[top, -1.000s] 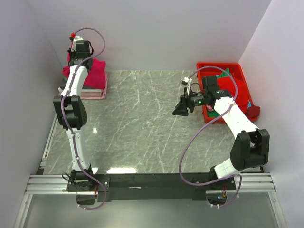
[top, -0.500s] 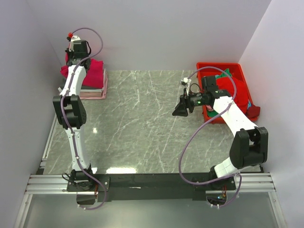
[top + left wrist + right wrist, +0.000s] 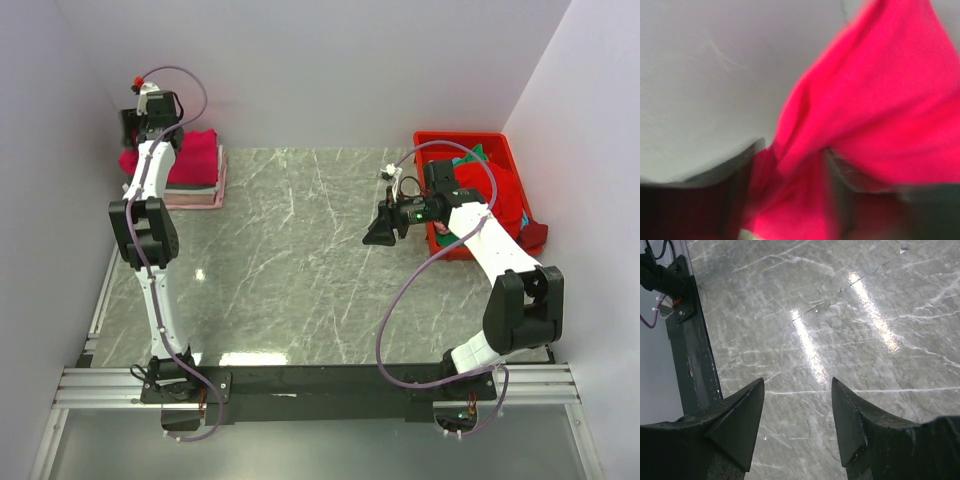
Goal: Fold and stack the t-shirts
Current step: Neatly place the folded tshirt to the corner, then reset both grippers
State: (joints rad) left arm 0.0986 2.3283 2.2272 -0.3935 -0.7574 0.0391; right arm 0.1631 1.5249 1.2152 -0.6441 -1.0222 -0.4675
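Observation:
A stack of folded t-shirts [image 3: 195,185] sits at the table's far left, with a crimson-pink one [image 3: 192,155] on top and a pale pink one [image 3: 197,199] at the bottom. My left gripper [image 3: 133,130] is at the stack's back left corner, by the wall. The left wrist view is blurred: crimson-pink cloth [image 3: 875,100] fills much of it and runs between my left gripper's [image 3: 790,200] dark fingers, which stand apart. More t-shirts, red [image 3: 505,190] and teal-green [image 3: 470,158], lie in the bin. My right gripper [image 3: 378,232] [image 3: 797,390] hangs open over bare table, holding nothing.
The red plastic bin [image 3: 432,141] stands at the far right, with a dark red cloth [image 3: 535,236] hanging over its near right corner. White walls close in the back and both sides. A dark rail [image 3: 690,355] borders the grey marble tabletop [image 3: 300,260].
My left gripper has moved to the left toward the wall, and its jaws have spread apart. The crimson-pink shirt lies flatter on the stack. The right arm has stayed still.

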